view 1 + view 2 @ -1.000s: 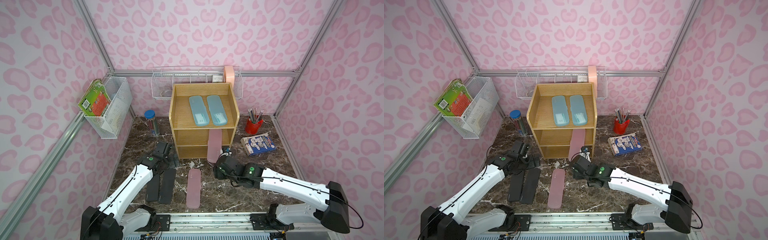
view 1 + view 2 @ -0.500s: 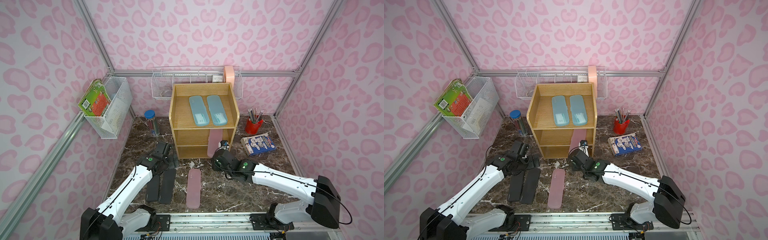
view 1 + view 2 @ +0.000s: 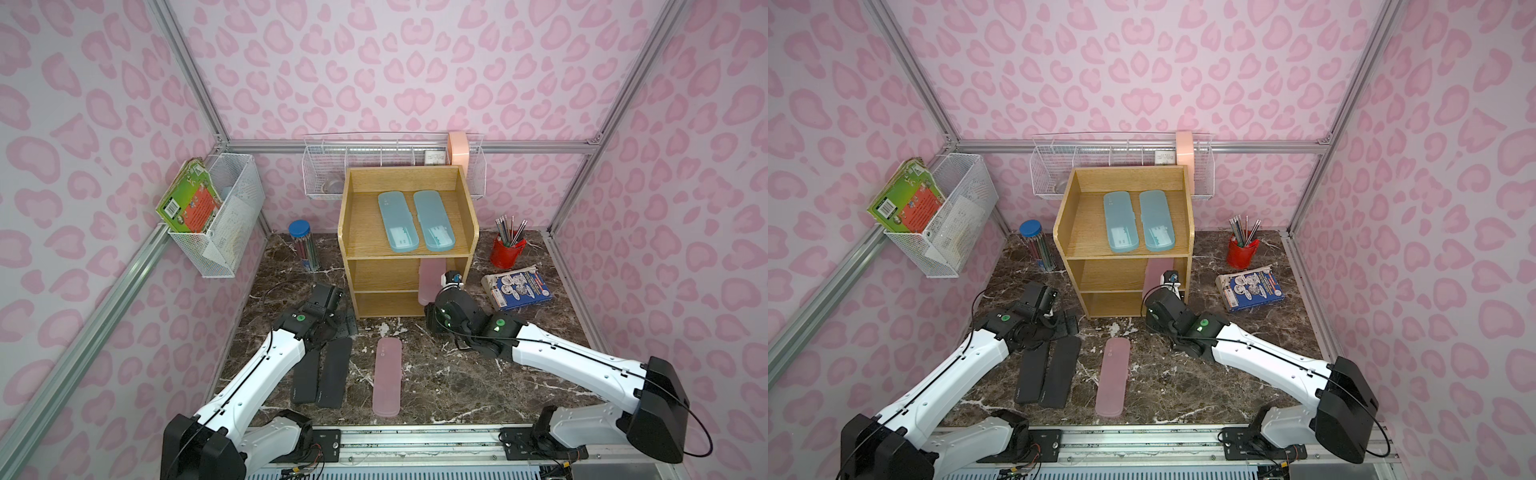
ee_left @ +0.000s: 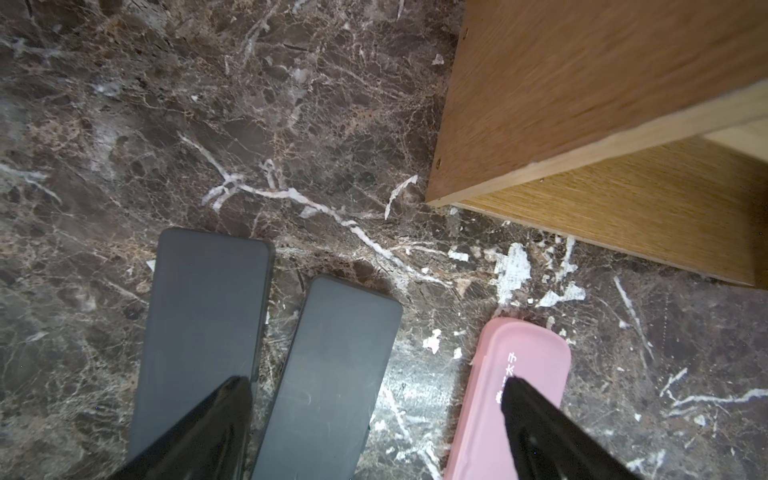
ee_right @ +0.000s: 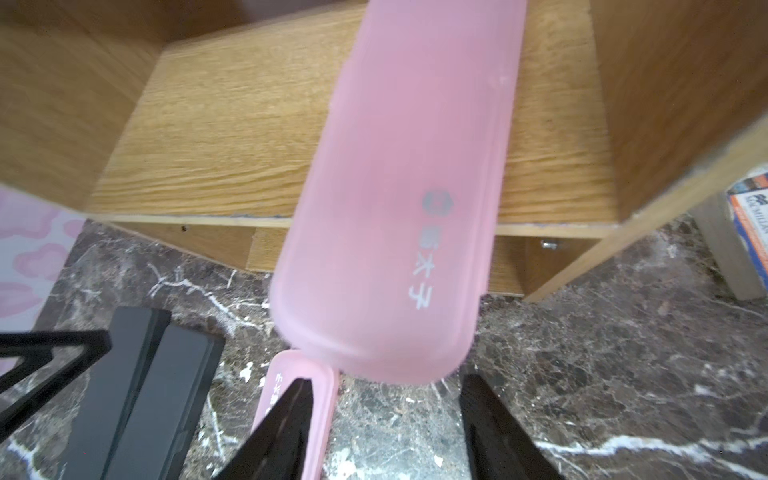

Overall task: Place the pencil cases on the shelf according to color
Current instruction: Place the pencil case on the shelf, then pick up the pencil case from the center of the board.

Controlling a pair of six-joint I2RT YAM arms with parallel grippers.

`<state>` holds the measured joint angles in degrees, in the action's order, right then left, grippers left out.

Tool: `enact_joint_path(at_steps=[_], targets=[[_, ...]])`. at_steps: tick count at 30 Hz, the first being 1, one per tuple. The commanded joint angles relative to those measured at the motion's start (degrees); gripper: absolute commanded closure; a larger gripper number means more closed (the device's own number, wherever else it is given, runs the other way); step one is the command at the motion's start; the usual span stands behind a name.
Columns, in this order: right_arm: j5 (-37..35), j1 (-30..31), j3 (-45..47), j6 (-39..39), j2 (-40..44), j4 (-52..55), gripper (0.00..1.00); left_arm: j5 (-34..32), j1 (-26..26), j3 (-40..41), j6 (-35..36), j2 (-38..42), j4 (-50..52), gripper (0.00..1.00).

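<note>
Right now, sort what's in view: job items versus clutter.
Job: shelf; two blue cases on its top tier; pink case partway into the middle tier; second pink case and two black cases on the table.
Clutter: pencil tube, red pencil cup, book, wire baskets.

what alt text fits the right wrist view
A pink pencil case lies on a wooden shelf tier, its near end overhanging the front edge just beyond two spread black fingers. Below, on the marble table, lie another pink case and two black cases.
</note>
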<state>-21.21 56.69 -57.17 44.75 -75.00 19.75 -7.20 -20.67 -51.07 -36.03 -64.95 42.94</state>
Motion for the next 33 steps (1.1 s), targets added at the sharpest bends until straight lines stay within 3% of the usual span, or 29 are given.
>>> enact_joint_path(at_steps=[1,9,16,21,27,33], targets=[[-0.41,2.68,1.70,-0.05,2.69,-0.89,0.36,-0.53,0.03,-0.43,0.57,0.06,0.74,0.01],[-6.41,12.80,7.16,10.27,5.33,3.21,0.16,-0.80,0.15,1.03,-0.16,2.06,1.85,0.01],[-7.00,21.02,12.62,21.52,-2.24,-3.81,0.08,-0.68,0.17,2.39,-0.71,3.63,2.94,0.01],[-4.65,24.87,7.22,22.79,-14.69,-7.04,0.03,-0.93,0.19,2.89,-1.14,4.97,4.82,0.01],[-4.72,26.67,-7.78,21.73,-30.22,1.96,0.01,-1.80,0.18,4.96,-2.02,7.28,6.20,0.01],[-3.03,26.35,-10.65,23.43,-34.87,5.01,0.01,-0.82,0.18,5.45,-2.65,7.38,6.78,0.01]])
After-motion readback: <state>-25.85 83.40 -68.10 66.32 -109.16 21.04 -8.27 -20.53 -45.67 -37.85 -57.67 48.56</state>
